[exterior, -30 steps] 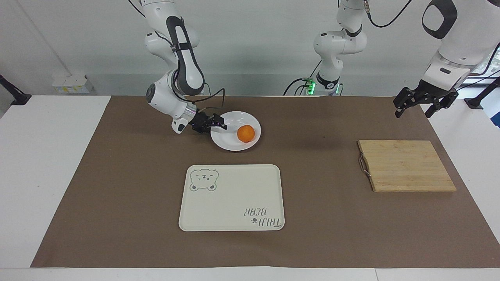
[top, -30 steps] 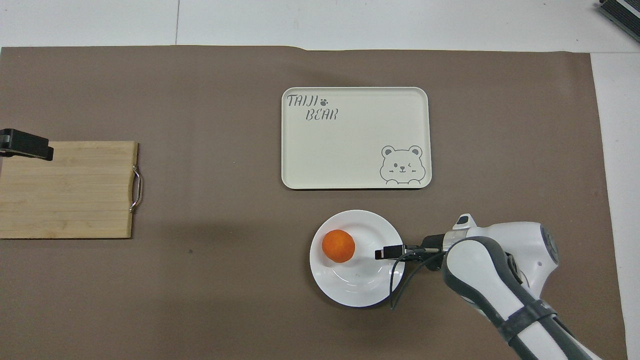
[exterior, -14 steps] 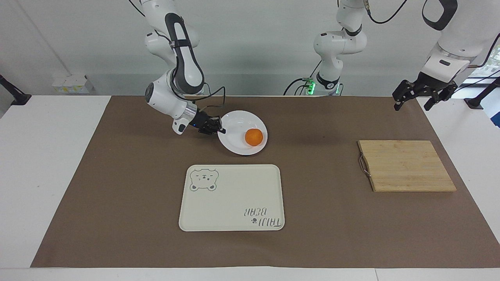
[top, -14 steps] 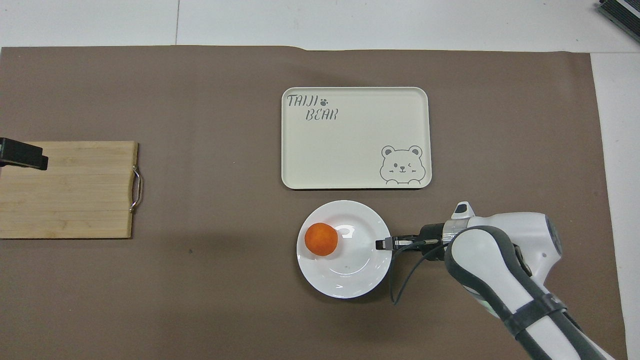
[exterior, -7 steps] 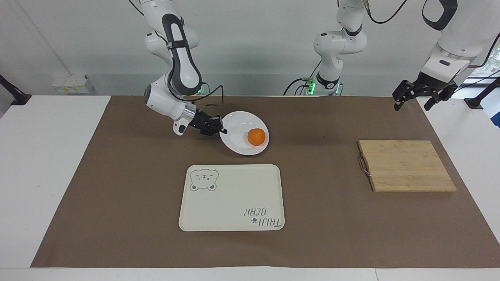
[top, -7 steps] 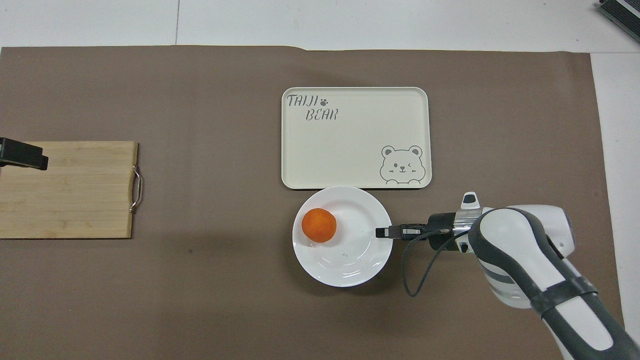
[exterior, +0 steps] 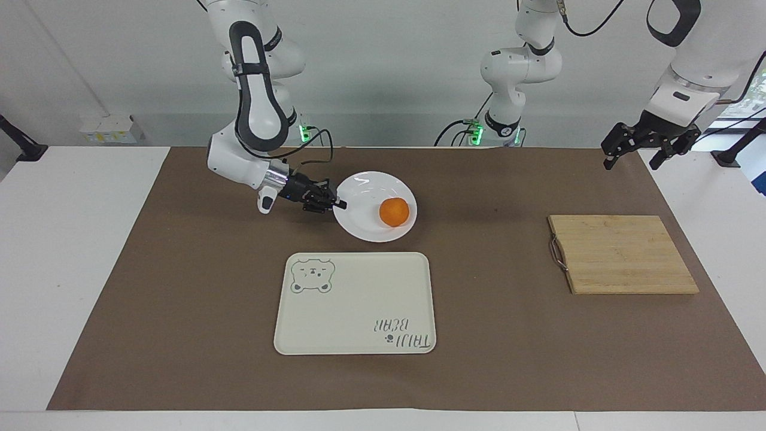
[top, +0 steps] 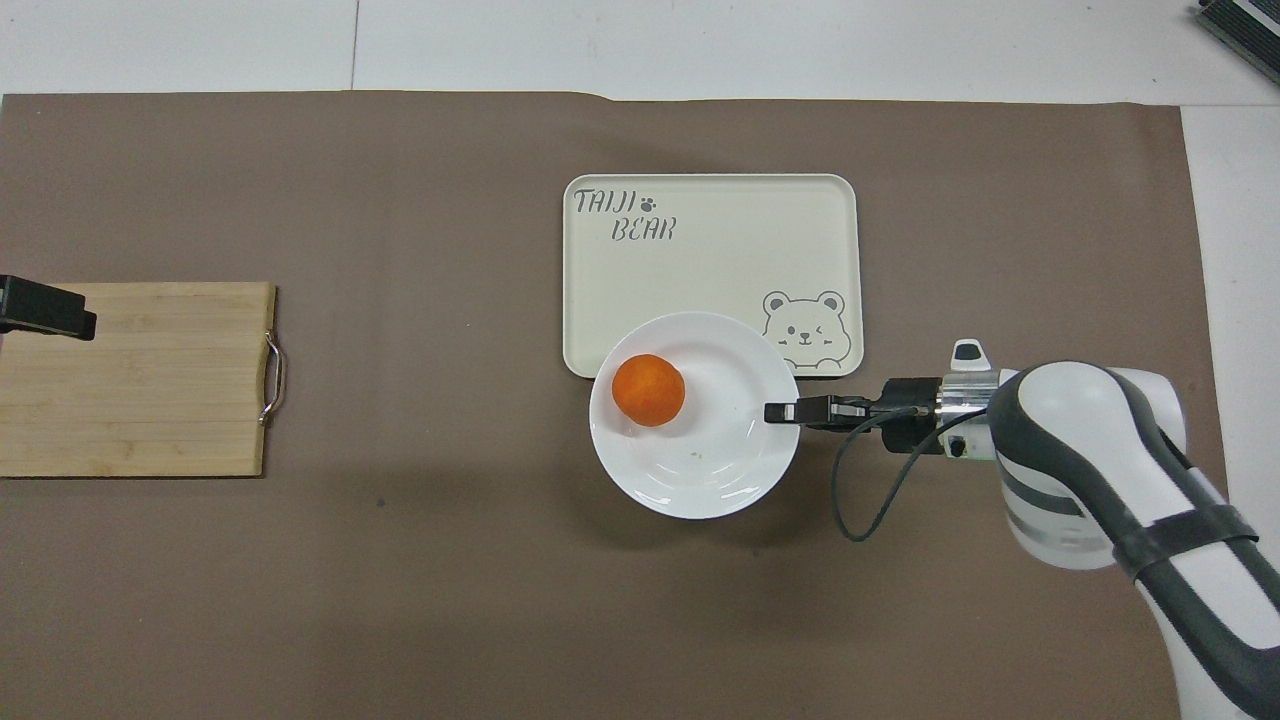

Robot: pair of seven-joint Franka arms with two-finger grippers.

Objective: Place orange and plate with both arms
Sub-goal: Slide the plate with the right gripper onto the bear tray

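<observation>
While clamping plate [exterior: 365,227] rim: right claw [exterior: 339,203]

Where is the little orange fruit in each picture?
Facing view: the small round bright-orange fruit sits on the round white plate, just above the middle.
Overhead view: the same fruit shows near the middle, on that plate.
Shared landmark: the cream rectangular bear tray, right beside the plate.
</observation>
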